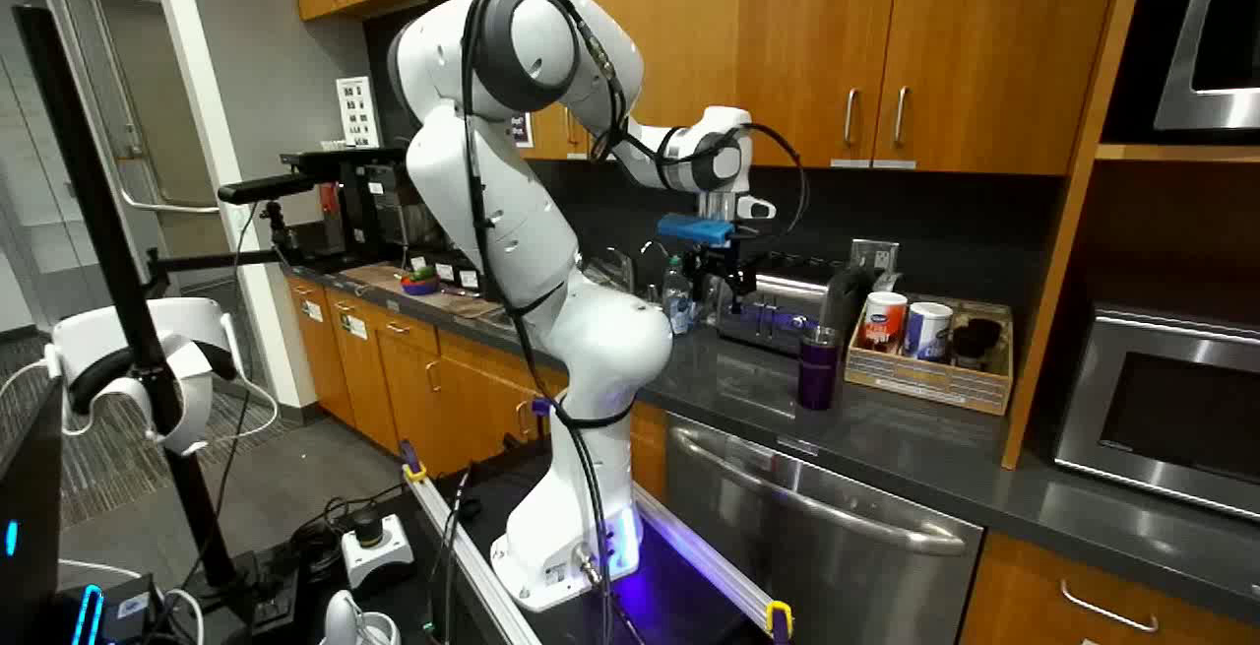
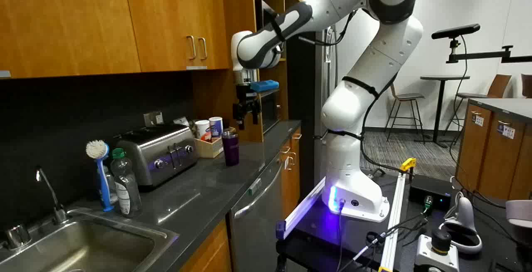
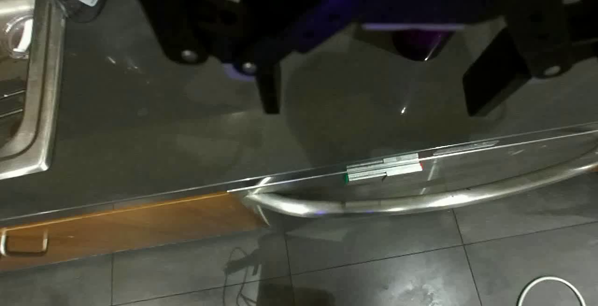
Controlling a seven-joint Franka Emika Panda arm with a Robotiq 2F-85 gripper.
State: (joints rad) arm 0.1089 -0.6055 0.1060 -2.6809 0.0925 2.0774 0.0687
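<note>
Tumbler (image 2: 231,149), purple and upright on the desk (image 2: 203,189) near the toaster (image 2: 156,155), standing lower than my claw (image 2: 247,122) and apart from it, while I hold the fingers (image 3: 495,77) spread wide, their body partly hiding it in my wrist view.

Office-type kitchen. Clock on frame centre, in an exterior view: sink (image 2: 95,243) at 8 o'clock, toaster (image 2: 160,154) 8–9, stools (image 2: 408,96) and high table (image 2: 441,78) near 3. In an exterior view also: cabinets (image 1: 817,44) 11 to 2, microwave (image 1: 1162,419) just past 3, dishwasher (image 1: 787,566) at 5. Lab signs: robot arm (image 1: 536,246) near centre, VR headset (image 1: 194,318) at 9.
</note>
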